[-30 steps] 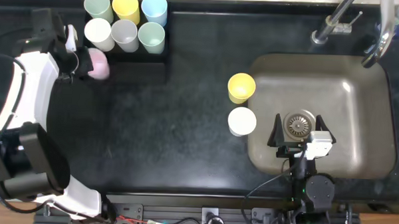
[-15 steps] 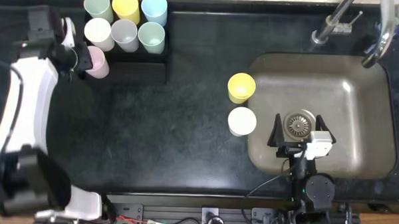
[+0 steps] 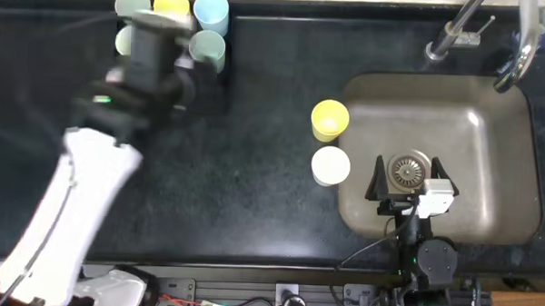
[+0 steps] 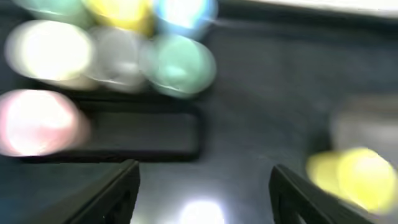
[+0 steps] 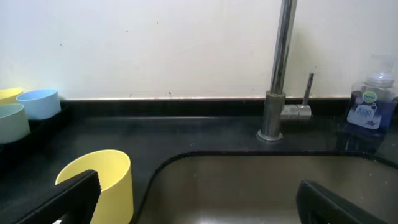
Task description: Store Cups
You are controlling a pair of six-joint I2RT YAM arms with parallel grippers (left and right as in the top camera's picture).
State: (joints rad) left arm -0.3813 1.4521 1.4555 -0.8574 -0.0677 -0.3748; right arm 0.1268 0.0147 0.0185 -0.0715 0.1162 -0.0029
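Several pastel cups stand in a black rack (image 4: 134, 134) at the counter's back left, among them a teal cup (image 3: 206, 46), a blue cup (image 3: 211, 9) and a pink cup (image 4: 37, 121) at the rack's end. A yellow cup (image 3: 329, 119) and a white cup (image 3: 330, 165) stand on the counter beside the sink. My left arm (image 3: 144, 71) hangs blurred over the rack. The left gripper (image 4: 205, 199) is open and holds nothing. My right gripper (image 3: 406, 176) rests open over the sink, with the yellow cup (image 5: 99, 183) just off one finger.
The steel sink (image 3: 492, 115) fills the right side, with a tap (image 3: 454, 32) behind it and a soap bottle (image 5: 373, 99) at the back corner. Dark counter (image 3: 244, 188) stretches between the rack and the sink.
The left arm has swung fast from the rack's left end, beside the pink cup, to above the rack and towards the right. The pink cup stays in the rack. The right arm is unmoved.
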